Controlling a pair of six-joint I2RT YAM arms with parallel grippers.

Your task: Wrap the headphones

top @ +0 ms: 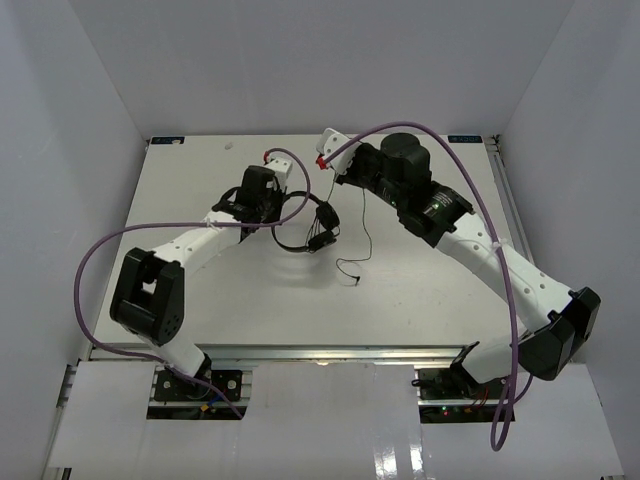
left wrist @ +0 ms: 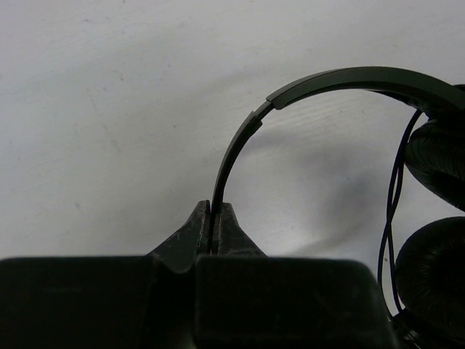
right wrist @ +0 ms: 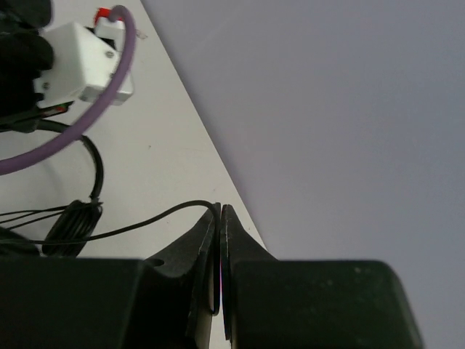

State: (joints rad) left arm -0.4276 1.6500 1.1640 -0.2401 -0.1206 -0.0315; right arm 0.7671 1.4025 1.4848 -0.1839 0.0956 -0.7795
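The black headphones (top: 303, 214) are held up over mid-table, their two padded earcups (top: 322, 232) together. My left gripper (top: 268, 220) is shut on the thin headband (left wrist: 240, 142), which arches up and right from between the fingertips to the earcups (left wrist: 436, 156). My right gripper (top: 352, 185) is shut on the thin black cord (right wrist: 142, 224), which runs left from its fingertips toward an earcup (right wrist: 69, 227). In the top view the cord (top: 366, 225) hangs down from the right gripper, and the small plug (top: 355, 279) rests on the table.
Thick purple robot cables (top: 470, 190) loop over both arms; one (right wrist: 69, 142) crosses the right wrist view beside the left arm's white camera block (right wrist: 83, 62). White enclosure walls (top: 560, 90) stand close to the table's back and sides.
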